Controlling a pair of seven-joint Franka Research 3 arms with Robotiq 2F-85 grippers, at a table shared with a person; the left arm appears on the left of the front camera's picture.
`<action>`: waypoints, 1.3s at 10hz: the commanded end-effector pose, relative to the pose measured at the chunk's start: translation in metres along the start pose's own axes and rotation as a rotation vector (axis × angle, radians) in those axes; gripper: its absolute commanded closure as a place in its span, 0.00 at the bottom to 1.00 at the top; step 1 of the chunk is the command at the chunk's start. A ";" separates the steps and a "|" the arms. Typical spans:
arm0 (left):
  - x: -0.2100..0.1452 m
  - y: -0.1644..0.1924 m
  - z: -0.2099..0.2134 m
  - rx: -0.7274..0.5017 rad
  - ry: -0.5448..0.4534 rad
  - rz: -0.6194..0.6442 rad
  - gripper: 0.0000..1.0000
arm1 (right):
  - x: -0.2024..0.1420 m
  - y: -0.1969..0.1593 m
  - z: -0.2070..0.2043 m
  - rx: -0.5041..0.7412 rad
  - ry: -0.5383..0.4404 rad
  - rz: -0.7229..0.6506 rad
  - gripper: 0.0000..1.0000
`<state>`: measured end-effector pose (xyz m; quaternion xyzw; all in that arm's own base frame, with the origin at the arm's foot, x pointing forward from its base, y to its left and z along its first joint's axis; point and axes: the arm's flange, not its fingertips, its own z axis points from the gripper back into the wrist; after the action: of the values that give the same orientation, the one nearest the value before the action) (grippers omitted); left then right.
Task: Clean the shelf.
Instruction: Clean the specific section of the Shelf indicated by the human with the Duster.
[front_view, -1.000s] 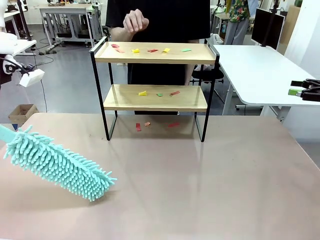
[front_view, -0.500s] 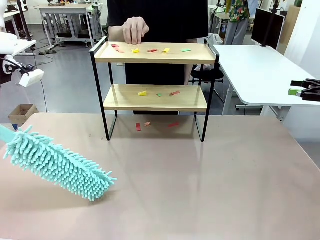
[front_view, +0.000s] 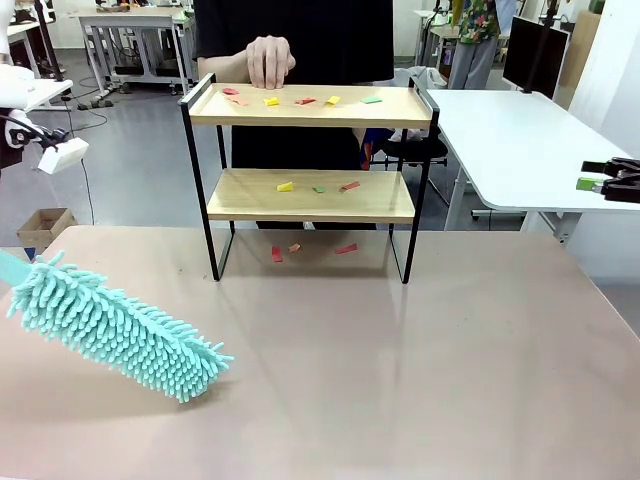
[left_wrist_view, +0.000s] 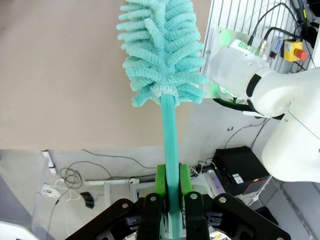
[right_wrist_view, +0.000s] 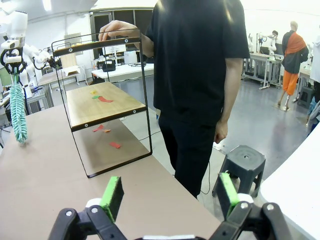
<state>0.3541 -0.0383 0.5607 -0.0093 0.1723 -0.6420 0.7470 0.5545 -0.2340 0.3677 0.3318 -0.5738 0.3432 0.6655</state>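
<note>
Shelf (front_view: 310, 212) at the far middle of the table (front_view: 420, 380), upright on four legs, two wooden boards in a thin black frame. On the top board, a row of small paper scraps (front_view: 302, 100): red, yellow, red, yellow, green. On the lower board, three more: yellow, green, red. On the table under the shelf, a red, an orange and another red one. Behind the shelf, a person in black, one hand (front_view: 268, 60) resting fingers-down on the far edge of the top board. At the table's left front, well apart from the shelf, a teal duster (front_view: 115, 325), fluffy head slanting down toward the table, tip low over it; touching or not, cannot tell. Left gripper (left_wrist_view: 172, 172) clamped on the duster's thin handle, green pads pressed against both sides of it. Right gripper (right_wrist_view: 170, 195) out at the right side, jaws spread wide with nothing between them, facing the shelf and the person.
</note>
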 end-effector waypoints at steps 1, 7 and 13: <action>-0.001 -0.002 0.001 0.001 -0.006 0.006 0.87 | 0.003 0.000 -0.002 0.002 -0.002 0.006 0.00; -0.024 -0.009 0.027 -0.037 -0.137 -0.007 0.87 | 0.003 0.000 -0.002 0.002 -0.002 0.006 0.00; 0.000 -0.071 0.112 -0.212 -0.613 0.140 0.87 | 0.003 0.000 -0.002 0.002 -0.002 0.006 0.00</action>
<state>0.3237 -0.0565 0.6819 -0.2259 0.0294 -0.5911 0.7738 0.5546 -0.2339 0.3676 0.3319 -0.5738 0.3432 0.6654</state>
